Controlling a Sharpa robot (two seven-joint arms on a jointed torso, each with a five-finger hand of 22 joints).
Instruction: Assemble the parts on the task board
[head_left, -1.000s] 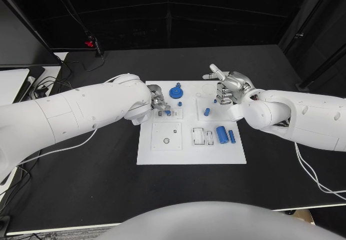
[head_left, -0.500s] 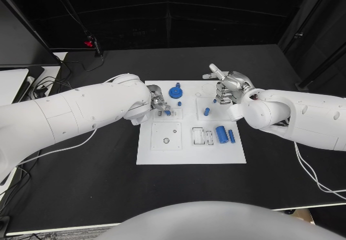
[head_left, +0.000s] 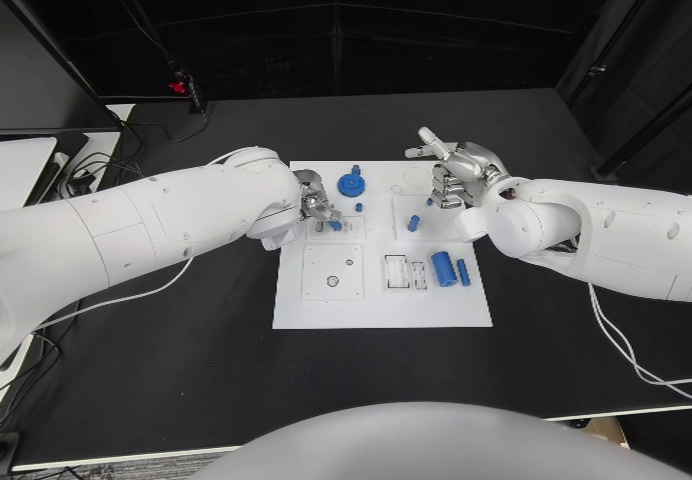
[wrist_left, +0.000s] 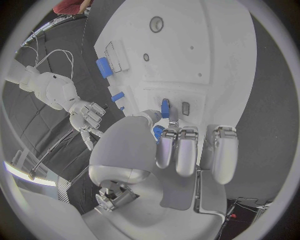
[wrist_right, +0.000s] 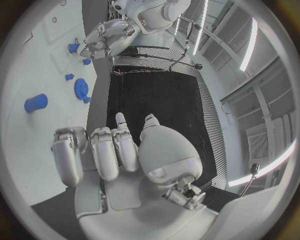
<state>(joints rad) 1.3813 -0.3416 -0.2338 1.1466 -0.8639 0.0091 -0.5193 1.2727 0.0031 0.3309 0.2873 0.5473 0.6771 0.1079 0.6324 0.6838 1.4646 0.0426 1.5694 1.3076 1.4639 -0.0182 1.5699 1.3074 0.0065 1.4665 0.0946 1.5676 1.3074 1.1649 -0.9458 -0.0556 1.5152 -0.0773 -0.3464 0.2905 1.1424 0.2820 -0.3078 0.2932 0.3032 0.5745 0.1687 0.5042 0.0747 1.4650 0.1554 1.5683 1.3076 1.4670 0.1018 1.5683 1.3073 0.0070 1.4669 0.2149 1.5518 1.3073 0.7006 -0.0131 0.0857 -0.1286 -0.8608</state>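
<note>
The white task board (head_left: 382, 300) lies in the middle of the table. My left hand (head_left: 317, 208) rests low over the board's far left part and pinches a small blue peg (head_left: 335, 226) between thumb and finger; the left wrist view shows the peg (wrist_left: 165, 107) at the fingertips (wrist_left: 167, 150). A blue gear (head_left: 352, 184) sits just beyond that hand. My right hand (head_left: 459, 175) hovers over the far right corner, fingers bent, with nothing in it. Between the hands a blue peg (head_left: 413, 224) stands on the board. Two blue cylinders (head_left: 444, 268) lie side by side at mid right.
White cables (head_left: 130, 295) trail over the black table on the left, and another (head_left: 620, 345) on the right. A rectangular slot (head_left: 395, 272) and a square plate with a hole (head_left: 333, 272) sit mid-board. The board's near edge is bare.
</note>
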